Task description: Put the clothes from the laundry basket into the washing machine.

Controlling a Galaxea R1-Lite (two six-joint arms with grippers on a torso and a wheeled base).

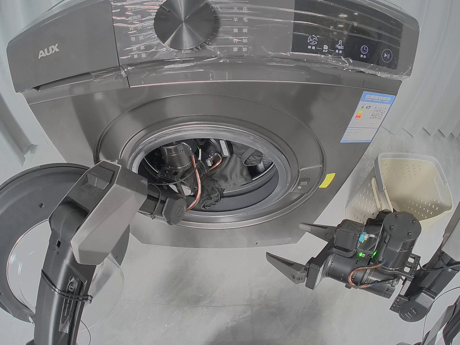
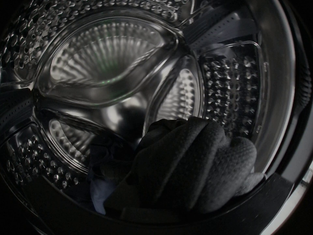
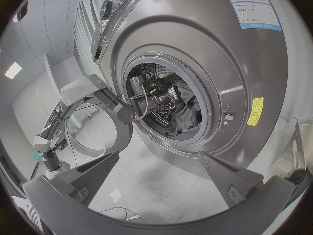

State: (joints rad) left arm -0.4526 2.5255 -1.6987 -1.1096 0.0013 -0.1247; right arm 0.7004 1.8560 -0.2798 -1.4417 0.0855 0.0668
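The grey washing machine [image 1: 287,120] stands with its round opening uncovered. A dark garment [image 1: 235,171] is bunched in the drum, and part of it drapes over the door seal [image 3: 176,131]. My left arm goes in through the opening and my left gripper [image 1: 207,163] is inside the drum, holding the cloth. In the left wrist view the dark garment [image 2: 192,167] is held in my left gripper beside a bluish piece [image 2: 97,193]. My right gripper [image 1: 285,240] hangs open and holds nothing, low in front of the machine, left of the cream laundry basket [image 1: 364,202].
The machine's door [image 1: 24,226] is swung wide open at the left, behind my left arm. The basket [image 3: 290,157] sits on the floor at the machine's right corner, and no clothes show inside it. Grey floor [image 1: 215,279] lies bare in front of the machine.
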